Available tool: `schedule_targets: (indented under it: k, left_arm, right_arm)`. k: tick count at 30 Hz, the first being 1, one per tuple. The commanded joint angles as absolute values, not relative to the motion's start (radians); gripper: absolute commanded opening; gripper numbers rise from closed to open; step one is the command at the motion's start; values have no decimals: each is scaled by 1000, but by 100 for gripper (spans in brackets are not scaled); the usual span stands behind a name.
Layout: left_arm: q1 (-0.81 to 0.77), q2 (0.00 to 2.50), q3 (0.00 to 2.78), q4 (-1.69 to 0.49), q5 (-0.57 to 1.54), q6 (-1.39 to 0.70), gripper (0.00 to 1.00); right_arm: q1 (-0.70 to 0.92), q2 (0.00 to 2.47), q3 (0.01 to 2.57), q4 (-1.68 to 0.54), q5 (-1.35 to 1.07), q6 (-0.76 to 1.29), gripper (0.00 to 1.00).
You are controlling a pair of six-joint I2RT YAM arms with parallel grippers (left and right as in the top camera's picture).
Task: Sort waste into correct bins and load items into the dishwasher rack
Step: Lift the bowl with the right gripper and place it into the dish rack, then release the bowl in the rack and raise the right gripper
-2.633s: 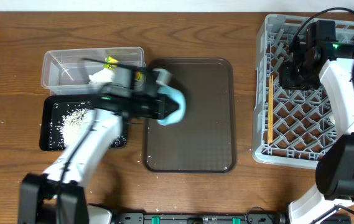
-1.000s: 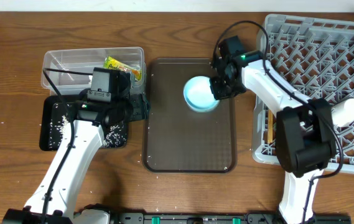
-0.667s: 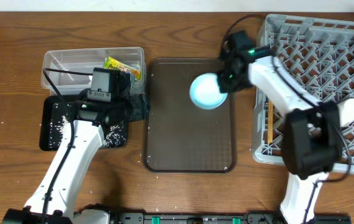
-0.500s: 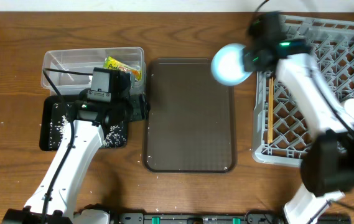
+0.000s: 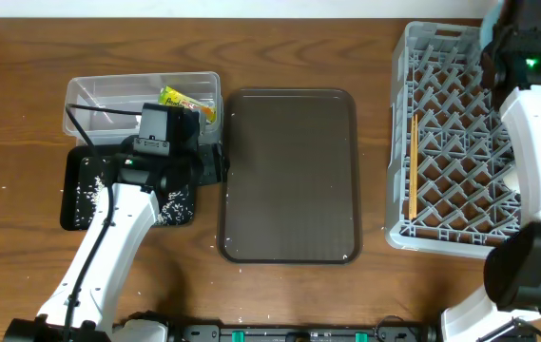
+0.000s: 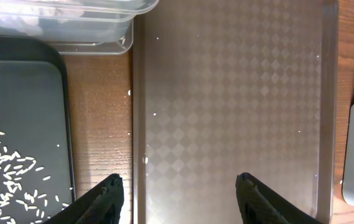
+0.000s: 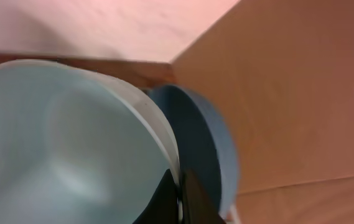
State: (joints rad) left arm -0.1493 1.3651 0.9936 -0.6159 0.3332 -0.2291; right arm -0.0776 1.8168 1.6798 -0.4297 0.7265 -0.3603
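My right gripper (image 7: 180, 186) is shut on the rim of the white bowl (image 7: 71, 143), whose pale blue side fills the right wrist view. A round blue plate (image 7: 206, 143) stands just behind the bowl. Overhead, that gripper (image 5: 503, 43) hangs over the far right corner of the grey dishwasher rack (image 5: 451, 142), and only a pale sliver of the bowl (image 5: 487, 28) shows. A wooden chopstick (image 5: 410, 166) lies along the rack's left side. My left gripper (image 6: 180, 199) is open and holds nothing, above the left edge of the brown tray (image 6: 226, 93).
The clear tub (image 5: 89, 95) at the far left holds the yellow-green wrapper (image 5: 186, 103). In front of it the black tray (image 5: 75, 204) carries loose rice grains (image 6: 9, 180). The brown serving tray (image 5: 289, 176) lies between the bins and the rack.
My right arm lifted the bowl off the brown tray and swung it right and back to the rack's far corner. The left arm stayed still.
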Motion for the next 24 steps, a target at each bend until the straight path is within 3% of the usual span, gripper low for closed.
schedule_targets:
  k: [1, 8, 13, 24]
  left_arm:
    - [-146, 1358, 1001, -612, 327, -223, 61]
    - [-146, 1358, 1001, -613, 327, -223, 61]
    - [-146, 1358, 1001, -613, 327, -223, 61]
    - [-146, 1358, 1001, -611, 327, -223, 61]
  right_arm:
    - [-90, 1869, 1675, -423, 809, -488, 1]
    - [-103, 2000, 1674, -428, 960, -472, 1]
    - [-102, 2061, 1674, -450, 1094, -318, 1]
    - [-67, 2074, 1673, -617, 1088, -130, 1]
